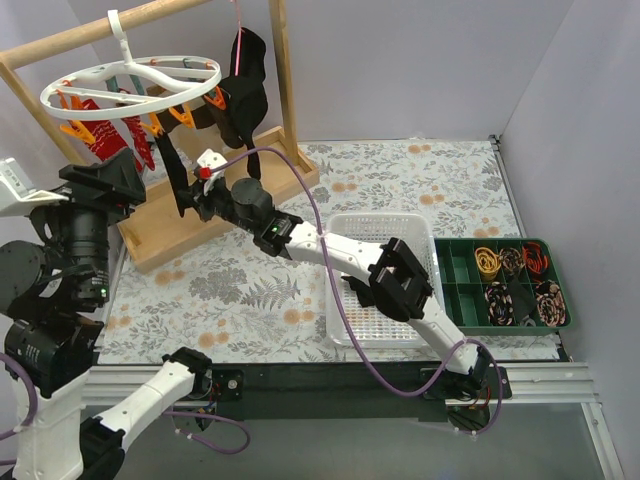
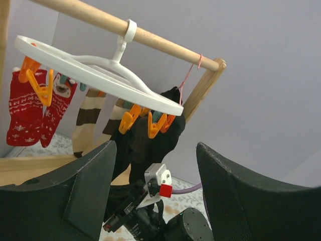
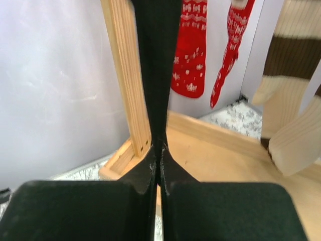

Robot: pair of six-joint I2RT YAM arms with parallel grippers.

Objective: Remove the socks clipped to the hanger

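Observation:
The white ring hanger hangs by its hook from the wooden rod, with orange and teal clips below it; it also shows in the left wrist view. Red patterned socks hang at its left, and tan-and-brown striped socks beside them. A black sock hangs stretched straight down from a clip. My right gripper is shut on its lower end. My left gripper is open and empty, below and left of the hanger.
Another black sock beside a pink string hangs at the rod's right end. The wooden rack's base lies under the socks. A white basket and a green compartment tray sit to the right.

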